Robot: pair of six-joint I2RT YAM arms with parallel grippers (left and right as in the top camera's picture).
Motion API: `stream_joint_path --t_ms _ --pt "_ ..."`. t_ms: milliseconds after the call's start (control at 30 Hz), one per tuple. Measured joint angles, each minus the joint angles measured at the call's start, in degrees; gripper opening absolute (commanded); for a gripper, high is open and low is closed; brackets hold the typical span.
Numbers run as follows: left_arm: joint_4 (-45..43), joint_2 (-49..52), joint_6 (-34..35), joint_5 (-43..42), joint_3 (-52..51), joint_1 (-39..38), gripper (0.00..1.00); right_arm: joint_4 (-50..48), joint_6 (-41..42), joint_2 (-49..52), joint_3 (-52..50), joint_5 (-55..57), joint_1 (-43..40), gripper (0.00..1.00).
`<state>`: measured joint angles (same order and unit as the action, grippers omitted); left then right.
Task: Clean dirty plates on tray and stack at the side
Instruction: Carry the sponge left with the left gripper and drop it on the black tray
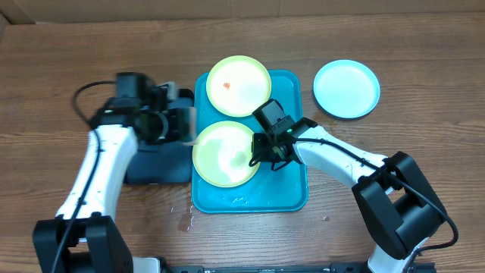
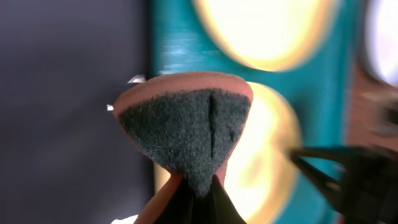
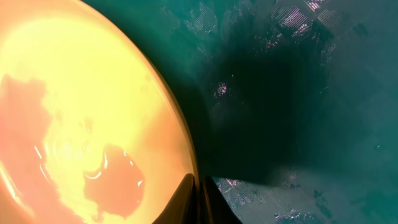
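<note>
Bright, even light from above keeps the overhead view sharp except for the blurred left arm, its shadows soft. In the left wrist view the sponge (image 2: 186,134) is crisp; the yellow-green plate (image 2: 267,168) behind it glares and blurs, smeared at 3 o'clock. The right wrist view overexposes that plate; a dark shadow fills the middle of the teal tray (image 3: 354,143), with glints at 12 o'clock.
</note>
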<state>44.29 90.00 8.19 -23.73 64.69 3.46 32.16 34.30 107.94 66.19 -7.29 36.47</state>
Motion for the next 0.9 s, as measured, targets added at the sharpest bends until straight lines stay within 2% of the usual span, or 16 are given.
stream_joint_path --t_ms 133,267,500,900 --pt "1.8 0.1 -1.5 6.5 0.0 6.2 0.04 0.0 0.0 0.0 0.0 0.0 0.0 0.05" --pt "-0.8 0.1 -2.6 12.3 0.0 9.5 0.04 -0.1 0.0 0.0 0.0 0.0 0.0 0.05" --pt "-5.8 1.8 -4.4 17.2 0.0 9.3 0.04 -0.1 0.0 0.0 0.0 0.0 0.0 0.05" --pt "-11.5 10.8 -9.4 21.4 0.0 8.8 0.04 -0.1 0.0 0.0 0.0 0.0 0.0 0.05"
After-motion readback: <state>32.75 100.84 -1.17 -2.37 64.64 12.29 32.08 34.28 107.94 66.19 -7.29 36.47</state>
